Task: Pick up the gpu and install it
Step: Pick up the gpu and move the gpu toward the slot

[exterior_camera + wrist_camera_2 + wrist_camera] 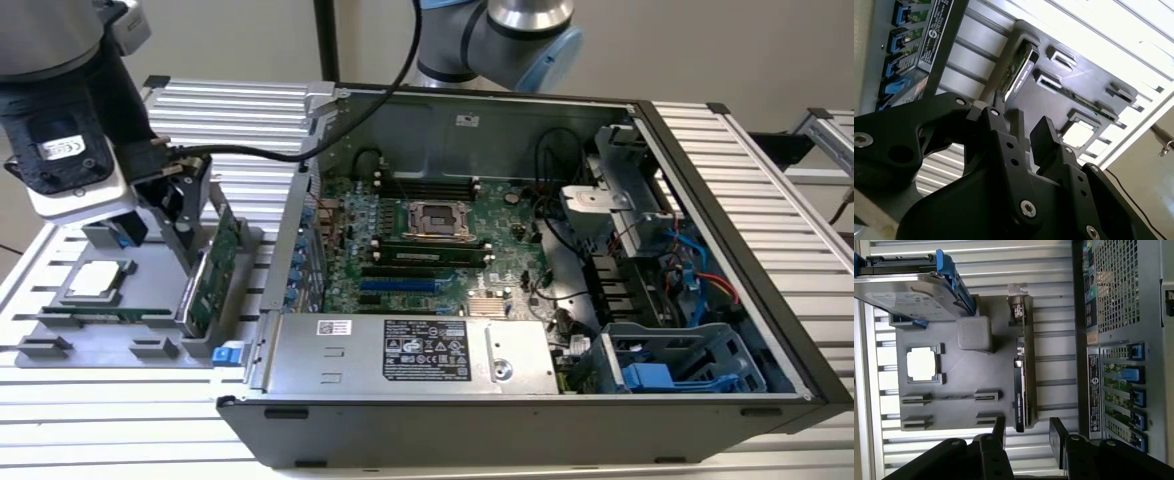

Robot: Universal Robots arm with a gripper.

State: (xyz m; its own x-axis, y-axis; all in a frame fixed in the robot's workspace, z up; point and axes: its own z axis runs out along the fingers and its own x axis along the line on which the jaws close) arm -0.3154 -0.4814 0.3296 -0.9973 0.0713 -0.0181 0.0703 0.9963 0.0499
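Gripper [1027, 432] poised over the gpu [1021, 385], upright along the tray [964, 375] edge, fingers [1058, 434] spread apart. It looks a light, stiff, fragile card, likely best pinched across its top edge.

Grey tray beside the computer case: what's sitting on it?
The gpu stands on edge there, with a square processor chip, a memory stick and a blue-framed hard drive. The drive hides the corner of the tray beneath it.

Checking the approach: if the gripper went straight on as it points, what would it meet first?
Probably the gpu, standing on edge in the gray tray; the open gripper lines up astride it. Depth is unclear.
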